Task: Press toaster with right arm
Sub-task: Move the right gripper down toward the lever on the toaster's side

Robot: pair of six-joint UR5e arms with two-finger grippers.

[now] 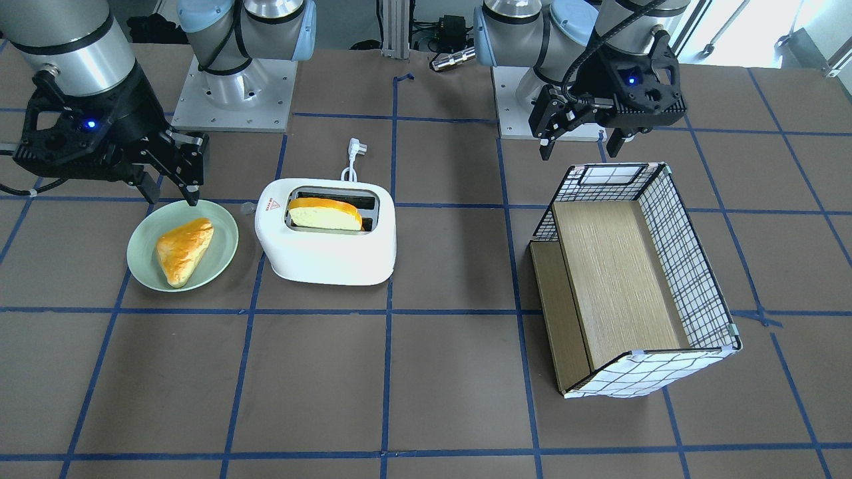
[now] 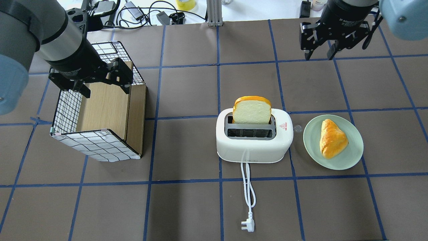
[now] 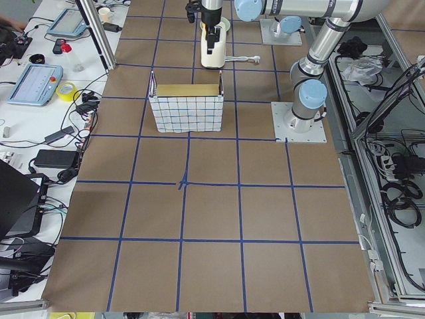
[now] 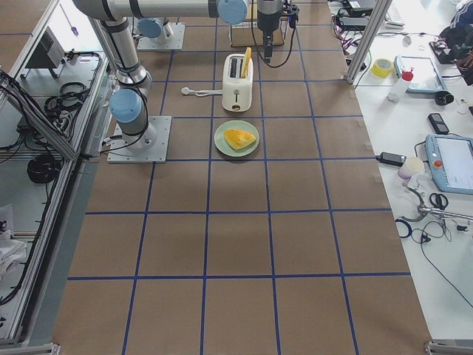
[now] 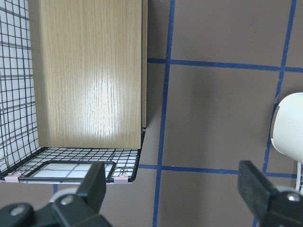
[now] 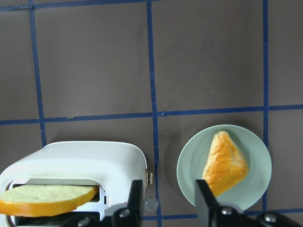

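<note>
The white toaster (image 1: 326, 256) stands mid-table with a bread slice (image 1: 325, 214) upright in one slot. It also shows in the overhead view (image 2: 254, 147) and the right wrist view (image 6: 71, 156). Its clear lever knob (image 2: 297, 128) sticks out of the end facing a green plate (image 2: 354, 154). My right gripper (image 1: 172, 194) hangs well above the table near the plate and the toaster's lever end, and touches nothing. Its fingers (image 6: 135, 198) stand apart and empty. My left gripper (image 1: 579, 148) is open wide and empty over the basket's edge.
A triangular pastry (image 2: 331, 139) lies on the green plate (image 1: 143, 266) beside the toaster. A wire-mesh basket with a wooden insert (image 2: 100, 110) lies on the robot's left side. The toaster's white cord and plug (image 2: 248, 224) trail toward the robot.
</note>
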